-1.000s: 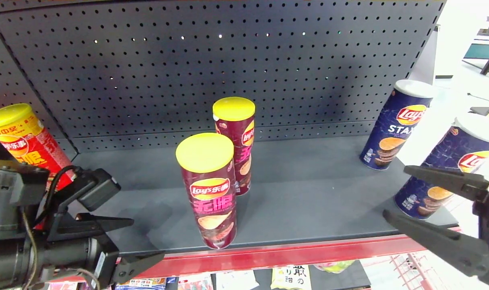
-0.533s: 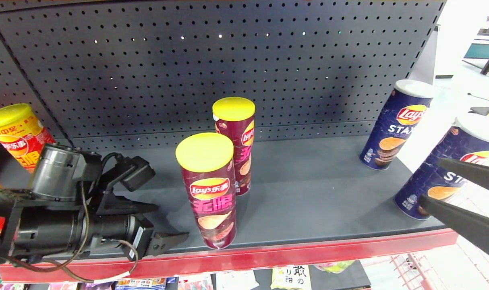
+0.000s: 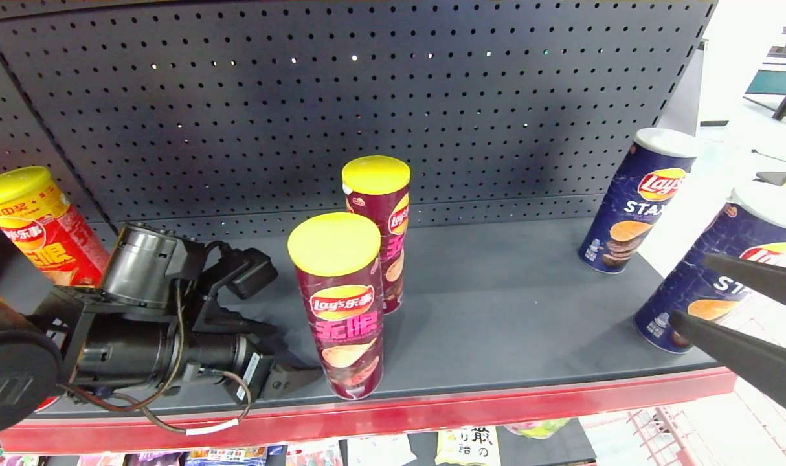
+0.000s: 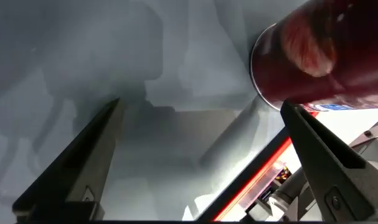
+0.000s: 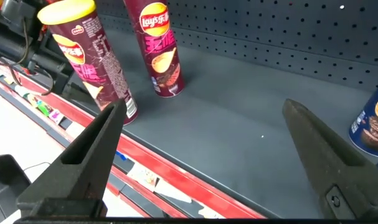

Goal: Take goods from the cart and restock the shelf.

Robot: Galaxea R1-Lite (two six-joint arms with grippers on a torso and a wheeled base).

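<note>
Two maroon chip cans with yellow lids stand upright on the grey shelf (image 3: pixel 496 304), one near the front (image 3: pixel 338 304) and one behind it (image 3: pixel 377 213). My left gripper (image 3: pixel 296 353) lies low over the shelf just left of the front can, open, with one fingertip (image 3: pixel 312 373) at the can's base. In the left wrist view the gripper (image 4: pixel 201 104) holds nothing and the can (image 4: pixel 313 56) sits beyond one finger. My right gripper (image 3: pixel 691 288) hangs open off the shelf's right front, before a blue can (image 3: pixel 723 259). The right wrist view has the gripper (image 5: pixel 204 107) open over the shelf.
A second blue can (image 3: pixel 639 200) stands further back on the right, and a red can (image 3: pixel 33 223) at the far left. A perforated panel (image 3: pixel 367 116) closes the back. The red front lip (image 3: pixel 432 411) edges the shelf, with packets on the level below.
My left arm has swung right along the shelf up to the front maroon can, which has shifted slightly right. The right gripper drew back to the right, then stayed.
</note>
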